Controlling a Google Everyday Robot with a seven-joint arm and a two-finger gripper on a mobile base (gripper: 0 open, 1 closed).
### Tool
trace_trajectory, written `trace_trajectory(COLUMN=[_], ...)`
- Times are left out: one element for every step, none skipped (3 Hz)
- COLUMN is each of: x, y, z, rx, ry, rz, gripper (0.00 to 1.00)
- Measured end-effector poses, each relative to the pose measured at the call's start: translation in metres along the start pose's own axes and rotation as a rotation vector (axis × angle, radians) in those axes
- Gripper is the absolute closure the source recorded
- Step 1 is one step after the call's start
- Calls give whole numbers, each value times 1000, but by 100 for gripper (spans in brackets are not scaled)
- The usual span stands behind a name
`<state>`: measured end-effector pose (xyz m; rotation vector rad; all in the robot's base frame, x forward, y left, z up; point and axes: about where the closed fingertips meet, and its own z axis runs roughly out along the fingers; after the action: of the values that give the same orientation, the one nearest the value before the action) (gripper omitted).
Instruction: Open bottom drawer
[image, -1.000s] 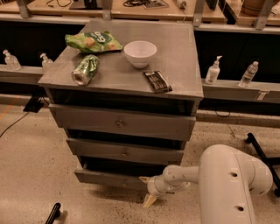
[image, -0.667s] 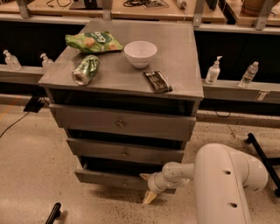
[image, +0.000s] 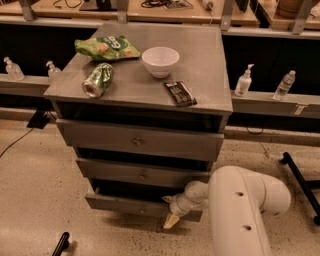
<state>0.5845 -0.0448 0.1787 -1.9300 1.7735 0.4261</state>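
Note:
The grey cabinet has three drawers. The bottom drawer (image: 120, 204) is the lowest and slimmest one, and its front sits a little out from the cabinet, with a dark gap above it. My gripper (image: 172, 214) is at the right part of that drawer front, on the end of the white arm (image: 245, 210) that reaches in from the lower right. A cream fingertip (image: 170, 221) points down below the drawer's edge. The drawer's knob is to the left of the gripper.
The middle drawer (image: 142, 174) and the top drawer (image: 137, 141) each show a small knob. On the cabinet top lie a green chip bag (image: 106, 48), a white bowl (image: 160, 61), a green can (image: 98, 80) and a dark bar (image: 180, 93). Bottles (image: 243, 81) stand on the ledge behind. A black leg (image: 300, 180) lies on the floor at the right.
The bulky part of the white arm has shifted left, closer to the cabinet. The gripper has stayed at the bottom drawer's front, and the drawer has not visibly moved.

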Motion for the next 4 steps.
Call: trace_trajectory(x=[13, 12, 9, 2], y=[2, 3, 6, 18], z=[29, 27, 26, 22], rx=[-72, -73, -79, -92], ry=[26, 25, 24, 12], rz=[26, 25, 23, 21], gripper=[26, 30, 30, 30])
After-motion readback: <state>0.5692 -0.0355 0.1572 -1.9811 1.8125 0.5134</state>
